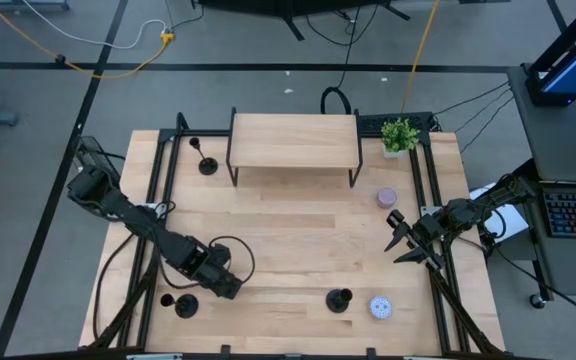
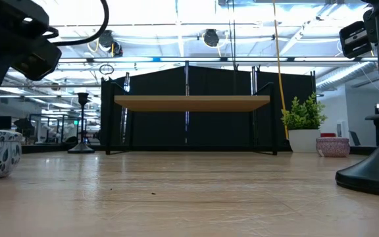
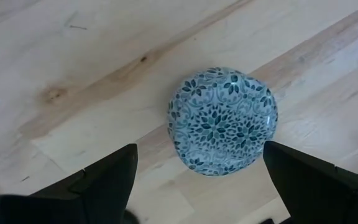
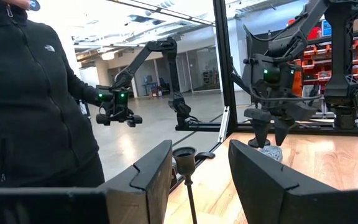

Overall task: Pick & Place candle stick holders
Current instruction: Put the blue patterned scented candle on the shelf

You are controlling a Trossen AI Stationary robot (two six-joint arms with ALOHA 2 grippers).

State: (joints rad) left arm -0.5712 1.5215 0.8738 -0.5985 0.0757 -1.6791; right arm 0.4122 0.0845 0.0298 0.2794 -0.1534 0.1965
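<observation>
Three black candle stick holders stand on their round bases: one at the far left point(image 1: 206, 164), one at the near left point(image 1: 184, 304), one near the front middle point(image 1: 339, 299). My left gripper point(image 1: 224, 284) hangs open above a blue-patterned tin point(image 3: 222, 121), one finger on either side and clear of it. The gripper hides this tin in the high view. My right gripper point(image 1: 401, 240) is open and empty at the table's right side. In the right wrist view a holder's top cup point(image 4: 184, 155) shows farther off, between its fingers.
A wooden shelf on black legs point(image 1: 293, 140) stands at the far middle, with a potted plant point(image 1: 399, 134) to its right. A lilac tin point(image 1: 386, 197) sits near my right gripper and a second patterned tin point(image 1: 380, 308) at the near right. A person point(image 4: 30, 93) stands at the table's near side.
</observation>
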